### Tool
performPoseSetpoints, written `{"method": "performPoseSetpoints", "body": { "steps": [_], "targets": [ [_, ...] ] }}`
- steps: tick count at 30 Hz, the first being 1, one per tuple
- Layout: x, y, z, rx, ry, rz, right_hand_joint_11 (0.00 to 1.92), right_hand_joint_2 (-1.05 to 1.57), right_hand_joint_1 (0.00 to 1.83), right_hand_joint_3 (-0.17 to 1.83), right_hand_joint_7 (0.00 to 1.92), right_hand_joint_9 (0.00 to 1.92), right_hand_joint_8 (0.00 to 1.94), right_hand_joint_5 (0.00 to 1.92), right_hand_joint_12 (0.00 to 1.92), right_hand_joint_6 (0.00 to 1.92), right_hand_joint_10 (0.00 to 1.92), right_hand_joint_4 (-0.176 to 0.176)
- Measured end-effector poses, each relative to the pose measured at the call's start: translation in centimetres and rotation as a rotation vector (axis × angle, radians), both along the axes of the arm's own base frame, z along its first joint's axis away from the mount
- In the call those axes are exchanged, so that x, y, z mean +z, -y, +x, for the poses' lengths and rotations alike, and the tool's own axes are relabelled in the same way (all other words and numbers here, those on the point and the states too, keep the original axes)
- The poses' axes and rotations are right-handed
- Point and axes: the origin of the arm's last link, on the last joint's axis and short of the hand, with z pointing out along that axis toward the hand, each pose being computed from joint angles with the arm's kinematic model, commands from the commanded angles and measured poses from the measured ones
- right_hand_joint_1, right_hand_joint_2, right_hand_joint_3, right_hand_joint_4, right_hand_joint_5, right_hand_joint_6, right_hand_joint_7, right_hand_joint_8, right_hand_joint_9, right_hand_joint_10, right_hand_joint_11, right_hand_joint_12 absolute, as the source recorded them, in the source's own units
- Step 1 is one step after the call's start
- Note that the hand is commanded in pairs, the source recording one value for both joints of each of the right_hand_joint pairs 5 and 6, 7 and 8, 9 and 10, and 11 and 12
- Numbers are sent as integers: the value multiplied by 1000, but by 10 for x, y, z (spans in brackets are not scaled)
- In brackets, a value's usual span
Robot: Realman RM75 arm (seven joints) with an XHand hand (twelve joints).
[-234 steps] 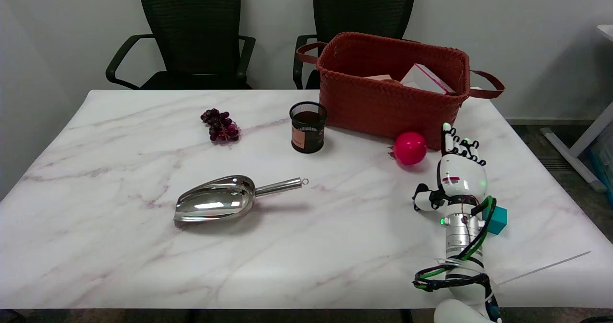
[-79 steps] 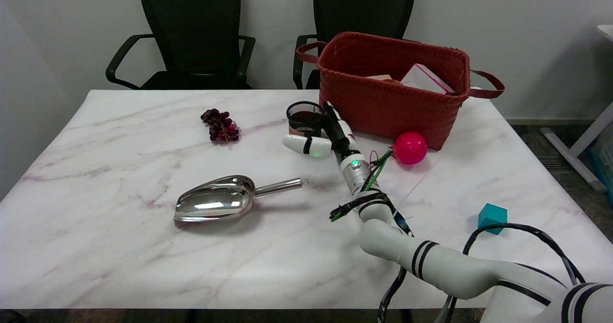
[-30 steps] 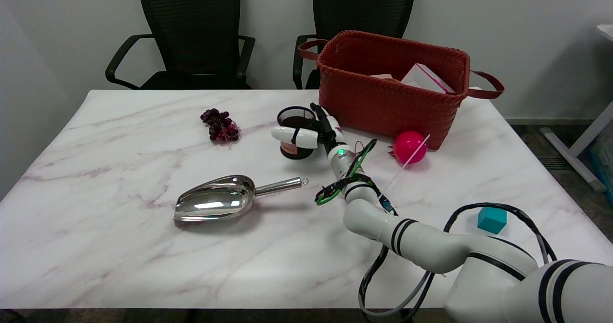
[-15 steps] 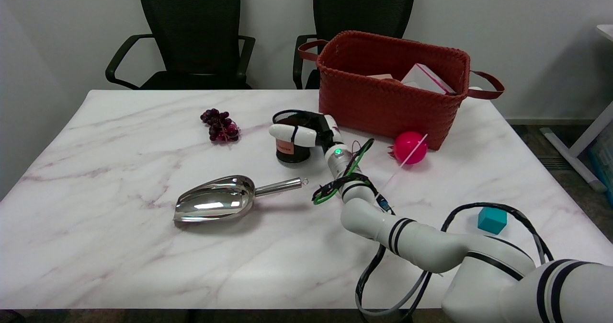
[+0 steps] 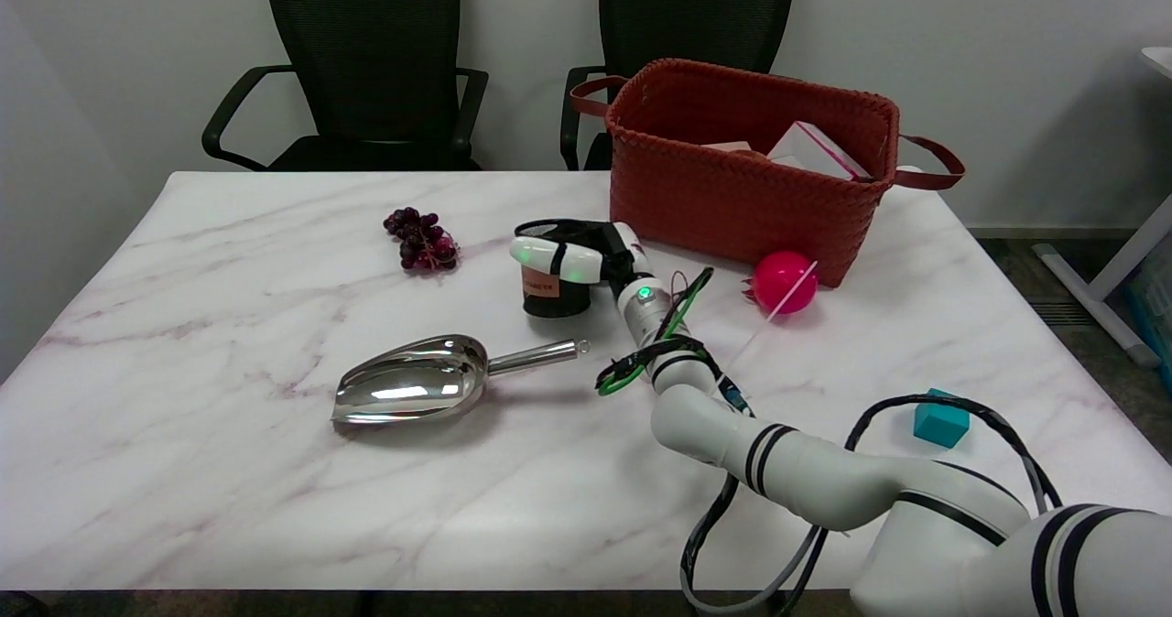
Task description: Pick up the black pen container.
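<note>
The black mesh pen container point(image 5: 549, 292), a small round cup with an orange label, stands near the middle of the marble table point(image 5: 229, 489). My right hand point(image 5: 586, 255) wraps around its upper part: a white finger lies across the front just under the rim, the other fingers reach behind. The cup tilts slightly toward the camera. I cannot tell whether its base touches the table. My right arm stretches in from the lower right.
A red woven basket point(image 5: 732, 196) with a box inside stands just right of the hand. A pink ball point(image 5: 783, 281) lies before it, grapes point(image 5: 421, 240) to the left, a steel scoop point(image 5: 421, 384) in front, a teal cube point(image 5: 940, 420) at right.
The hand reached from the right side of the table to the container and closed around it. Over the last second, hand and container have shifted left and toward the camera.
</note>
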Motion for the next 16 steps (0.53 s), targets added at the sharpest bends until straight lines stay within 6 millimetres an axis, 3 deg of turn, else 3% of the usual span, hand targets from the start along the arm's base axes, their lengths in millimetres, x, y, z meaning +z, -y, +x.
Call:
{"method": "performPoseSetpoints", "body": {
  "steps": [7,16],
  "targets": [
    [0,-1,17,75,15,-9,1133,1002,1270,619,1543,1353,1543,1438,1133,1438,1353,0],
    [10,-2,60,241,33,-25,1149,971,1251,676,1544,1353,1544,1374,1149,1374,1353,0]
  ]
}}
